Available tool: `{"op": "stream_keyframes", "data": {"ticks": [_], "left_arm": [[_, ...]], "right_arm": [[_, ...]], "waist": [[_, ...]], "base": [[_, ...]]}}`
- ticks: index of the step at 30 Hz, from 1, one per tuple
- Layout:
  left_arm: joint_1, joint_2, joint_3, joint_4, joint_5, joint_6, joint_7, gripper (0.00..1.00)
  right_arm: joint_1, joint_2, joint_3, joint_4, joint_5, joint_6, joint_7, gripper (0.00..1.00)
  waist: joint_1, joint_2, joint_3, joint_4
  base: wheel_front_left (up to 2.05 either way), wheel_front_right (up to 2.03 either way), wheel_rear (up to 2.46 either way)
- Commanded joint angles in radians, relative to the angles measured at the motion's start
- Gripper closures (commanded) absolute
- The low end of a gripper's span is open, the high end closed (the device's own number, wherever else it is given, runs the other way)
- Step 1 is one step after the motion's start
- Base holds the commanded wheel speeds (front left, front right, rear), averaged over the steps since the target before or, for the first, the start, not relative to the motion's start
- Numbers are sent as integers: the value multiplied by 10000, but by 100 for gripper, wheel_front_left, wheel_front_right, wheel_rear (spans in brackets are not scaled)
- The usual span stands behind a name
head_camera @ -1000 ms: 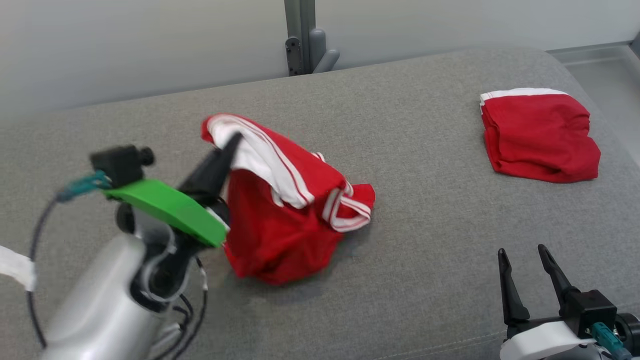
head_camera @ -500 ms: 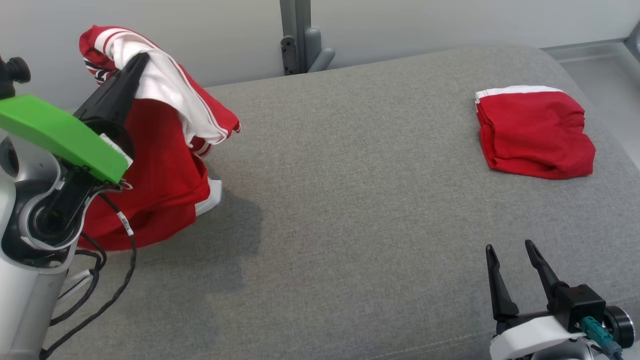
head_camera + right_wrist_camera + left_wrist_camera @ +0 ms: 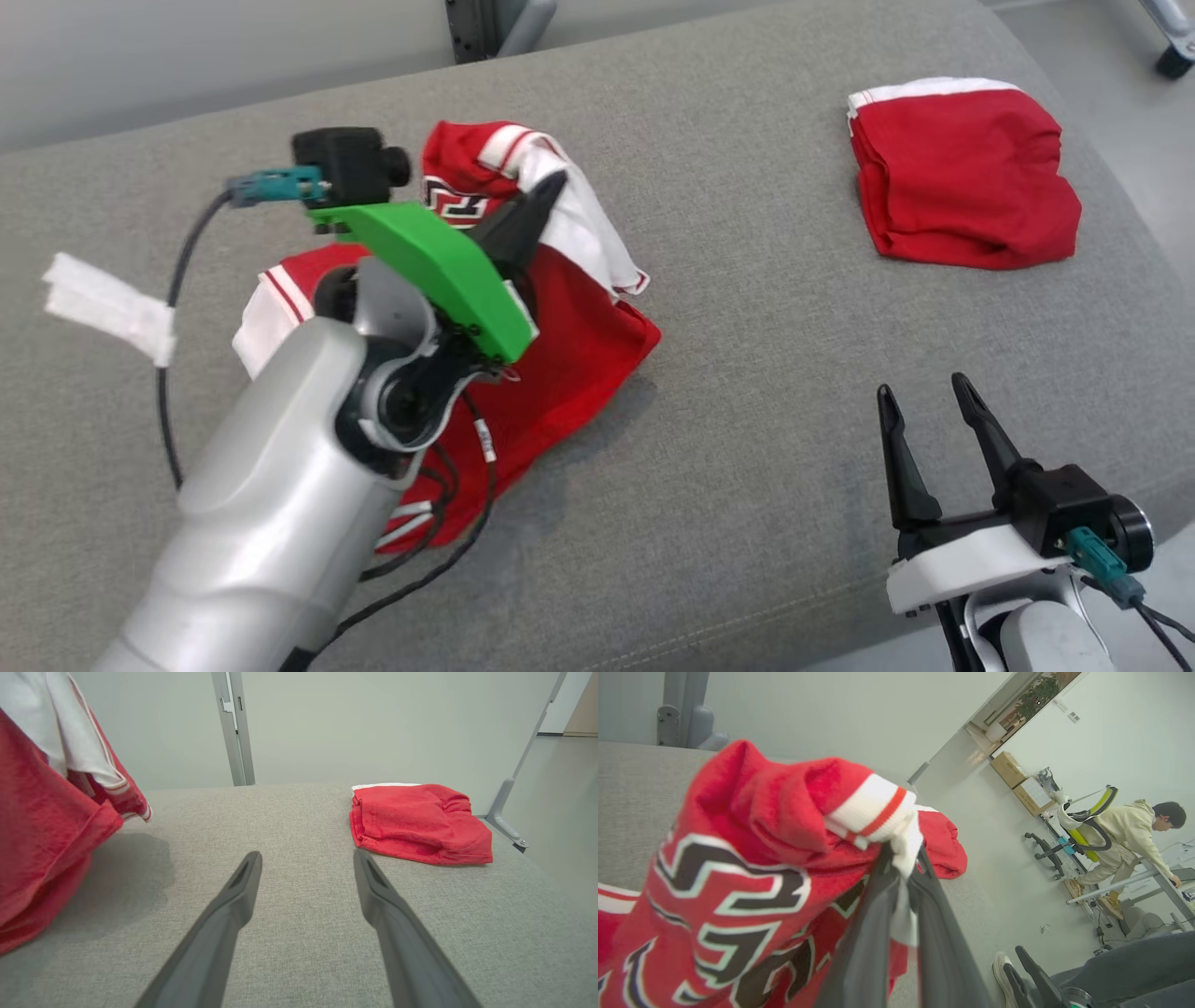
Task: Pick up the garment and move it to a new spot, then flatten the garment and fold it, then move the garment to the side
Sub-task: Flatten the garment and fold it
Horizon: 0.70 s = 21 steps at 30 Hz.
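- Toward 10 o'clock in the head view, the garment (image 3: 569, 345), a red jersey with white trim, hangs bunched from the left claw (image 3: 557, 180) above the grey tabletop (image 3: 747, 373). Its lower folds spread toward 7 o'clock under the arm.
- The left arm rises from 7 o'clock and is bent at the wrist, with its fingers pointing to 1 o'clock. The claw is pinched tight on a white-edged fold of the garment.
- A second red piece, the folded garment (image 3: 962, 177), lies flat at 2 o'clock, well apart from the held one.
- The right claw (image 3: 921, 387) sits at 4 o'clock, low over the near edge. Its fingers point to 12 o'clock, spread wide with nothing between them.
- Along the left wrist view, the two dark fingers meet at the centre on white cloth just below a white-and-red ribbed cuff. Red fabric with black and white lettering spills to 8 o'clock.
- At 3 o'clock in that view, a person (image 3: 1129, 830) in a pale hooded top leans over a desk, far off.
- Along the right wrist view, the fingers stand wide apart over bare tabletop. The held garment hangs at 9 o'clock, its lowest folds seeming to reach the surface. The folded garment rests between 2 and 3 o'clock.
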<state>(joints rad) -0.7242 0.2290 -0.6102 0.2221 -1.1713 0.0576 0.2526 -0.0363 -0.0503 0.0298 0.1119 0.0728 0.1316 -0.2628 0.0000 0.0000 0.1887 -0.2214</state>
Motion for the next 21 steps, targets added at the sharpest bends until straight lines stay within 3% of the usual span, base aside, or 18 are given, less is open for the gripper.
{"op": "stream_keyframes", "data": {"ticks": [1, 6, 9, 10, 12, 13, 21], "left_arm": [[-407, -312, -197, 396, 176, -165, -56, 100], [-1245, -1194, -762, 1760, 508, -567, -253, 100], [-1623, -1476, -754, 2576, 723, -674, -937, 100], [-1676, -1547, -787, 2830, 780, -712, -1169, 92], [-1663, -1652, -913, 3304, 837, -837, -1468, 45], [-1663, -1661, -1026, 3503, 955, -872, -1606, 0], [-764, -1522, -2021, 3858, 1671, -1209, -2147, 0]], "right_arm": [[-196, -8, 45, 19, 147, -19, -27, 0], [-433, -4, 110, 50, 430, -19, -27, 0], [-428, -1, 141, 114, 618, -19, -27, 0], [-397, -2, 127, 134, 682, -19, -29, 0], [-318, -5, 64, 171, 766, -19, -27, 0], [-281, -5, 8, 181, 798, -19, -29, 0], [-90, -5, -339, 269, 784, -19, -29, 0]], "waist": [[0, 0, 750, -702], [0, 0, 1376, -1249], [0, 0, 1602, -1469], [0, 0, 1636, -1510], [0, 0, 1670, -1528], [0, 0, 1663, -1506], [0, 0, 1296, -1039]], "base": [[0, 0, 0], [0, 0, 0], [0, 0, 0], [0, 0, 0], [0, 0, 0], [0, 0, 0], [0, 0, 0]]}}
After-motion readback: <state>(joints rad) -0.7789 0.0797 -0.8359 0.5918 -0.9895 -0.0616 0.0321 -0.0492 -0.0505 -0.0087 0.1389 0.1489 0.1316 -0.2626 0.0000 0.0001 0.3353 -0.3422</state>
